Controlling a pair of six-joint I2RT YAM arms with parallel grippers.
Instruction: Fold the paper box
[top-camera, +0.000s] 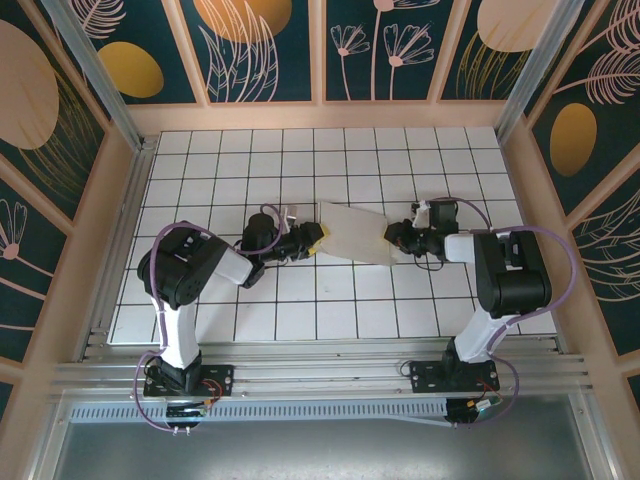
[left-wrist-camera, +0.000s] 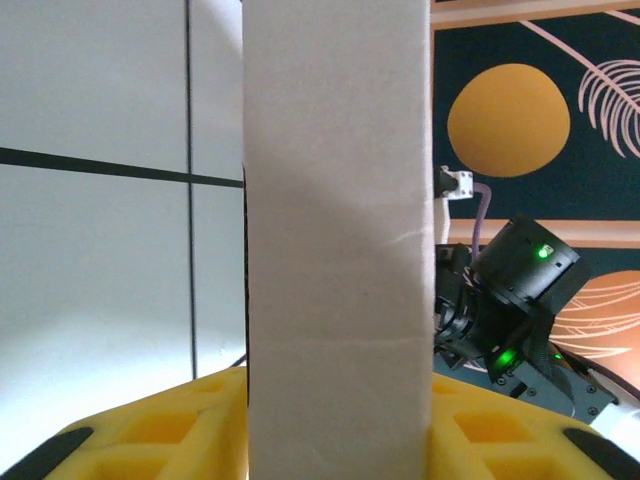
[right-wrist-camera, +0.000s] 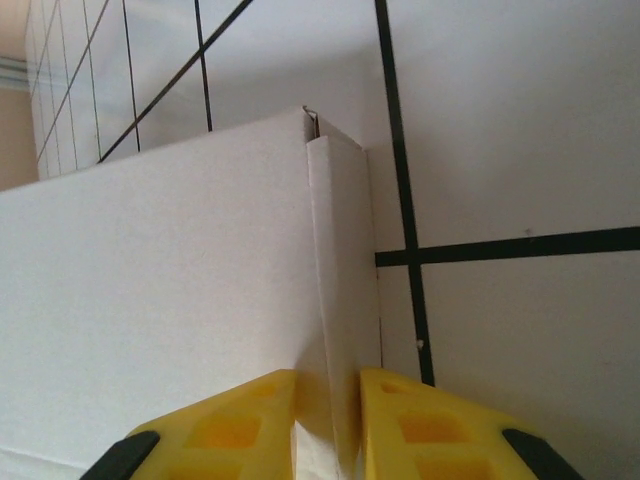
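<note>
Box (top-camera: 352, 235): white thin card, plain, resting on the bench between the two arms, its long axis a little skewed to the grid. It looks partly formed, with at least one corner standing.

Handling, my judgement: light and floppy. The panels would bow or dent before they resist, and a hard squeeze would crush a corner. The matt face should not slip much against the pads. The whole box would likely skid if pushed from one end alone.

Left end effector (top-camera: 314, 241): at the box's left end. The wrist view has a broad upright panel standing between the yellow pads (left-wrist-camera: 150, 445). The panel hides the contact lines, so I cannot tell whether it is clamped or merely straddled.

Right end effector (top-camera: 392, 238): at the box's right end, pads drawn nearly together. It is pinching a narrow side flap (right-wrist-camera: 340, 300) where that meets the larger panel at a corner.

Where to hold, as I judge it: on edges and flaps close to a crease, one grip at each end, so the card is braced while a panel turns. Avoid mid-panel.

Bench (top-camera: 300, 320): white, flat, ruled with black grid lines, with open tiles on every side of the box. The printed walls (top-camera: 265, 50) stand well apart from the box, so either arm has room to swing.
</note>
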